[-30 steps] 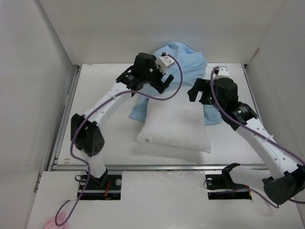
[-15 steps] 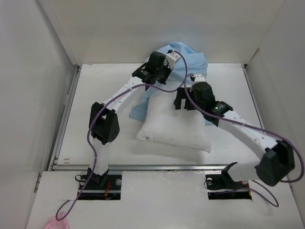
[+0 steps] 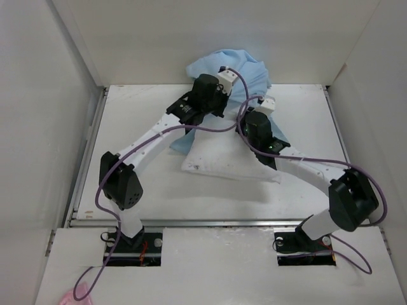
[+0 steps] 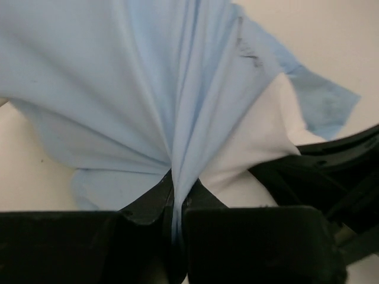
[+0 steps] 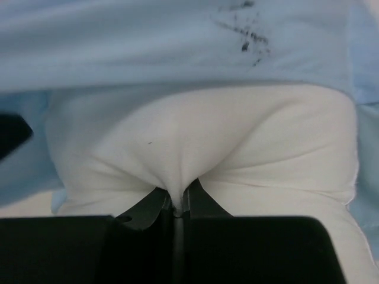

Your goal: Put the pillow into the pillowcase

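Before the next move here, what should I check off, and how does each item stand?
1. Left hand pinching the light blue soft fabric pillowcase: ok.
2. Right hand pinching the plump white rectangular pillow: ok.
3. Pillowcase fabric lying over the pillow's far edge: ok.
4. Left hand holding a single layer at the opening: cannot tell.
5. Pillow inside the pillowcase: not ok, mostly bare on the white table.

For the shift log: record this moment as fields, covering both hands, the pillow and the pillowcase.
left hand: shut, pinching a fold of the pillowcase
right hand: shut, pinching the pillow at its far edge
pillow: lying on the table, mostly outside the pillowcase
pillowcase: light blue, bunched at the pillow's far end
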`<action>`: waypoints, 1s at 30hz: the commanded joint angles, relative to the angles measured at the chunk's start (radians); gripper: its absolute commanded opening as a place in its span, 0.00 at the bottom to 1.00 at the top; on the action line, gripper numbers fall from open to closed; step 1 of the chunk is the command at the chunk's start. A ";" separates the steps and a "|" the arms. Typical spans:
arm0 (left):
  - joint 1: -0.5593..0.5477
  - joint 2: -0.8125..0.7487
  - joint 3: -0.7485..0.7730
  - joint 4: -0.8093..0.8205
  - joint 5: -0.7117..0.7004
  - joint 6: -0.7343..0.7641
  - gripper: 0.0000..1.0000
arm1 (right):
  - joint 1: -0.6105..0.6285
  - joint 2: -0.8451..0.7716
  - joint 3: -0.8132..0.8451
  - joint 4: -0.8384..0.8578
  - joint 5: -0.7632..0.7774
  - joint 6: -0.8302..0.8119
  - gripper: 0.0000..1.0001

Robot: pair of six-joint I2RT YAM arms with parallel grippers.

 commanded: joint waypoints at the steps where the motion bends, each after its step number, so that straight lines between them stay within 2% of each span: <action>1: -0.124 -0.169 -0.009 0.029 0.059 -0.094 0.00 | 0.002 -0.101 -0.036 0.573 0.274 -0.032 0.00; 4: -0.189 -0.233 -0.067 0.018 0.028 -0.130 0.00 | 0.002 -0.119 -0.088 0.792 0.344 -0.089 0.00; 6: -0.209 -0.281 -0.105 -0.011 0.005 -0.180 0.00 | 0.002 -0.119 -0.088 0.840 0.402 -0.116 0.00; 8: -0.235 -0.324 -0.168 -0.045 0.014 -0.231 0.00 | 0.002 -0.110 -0.122 0.975 0.429 -0.141 0.00; 9: -0.235 -0.336 -0.182 -0.045 0.014 -0.257 0.00 | 0.002 -0.110 -0.122 0.975 0.429 -0.141 0.00; 13: -0.282 -0.408 -0.211 -0.123 0.069 -0.332 0.00 | -0.007 -0.017 -0.101 1.079 0.537 -0.185 0.00; 15: -0.302 -0.445 -0.248 -0.132 0.138 -0.355 0.00 | -0.007 0.043 -0.101 1.156 0.552 -0.185 0.00; 18: -0.316 -0.482 -0.258 -0.178 0.166 -0.395 0.00 | -0.007 0.145 -0.088 1.239 0.593 -0.208 0.00; 22: -0.327 -0.494 -0.287 -0.198 0.259 -0.429 0.00 | 0.011 0.253 -0.039 1.291 0.645 -0.209 0.00; 26: -0.327 -0.494 -0.337 -0.207 0.238 -0.475 0.00 | 0.012 0.279 -0.005 1.250 0.670 -0.209 0.00; 29: -0.327 -0.494 -0.402 -0.198 0.142 -0.484 0.00 | 0.012 0.258 -0.027 1.163 0.544 -0.192 0.00; 30: -0.292 -0.494 -0.414 -0.198 0.127 -0.504 0.00 | 0.012 0.244 -0.027 1.117 0.506 -0.179 0.01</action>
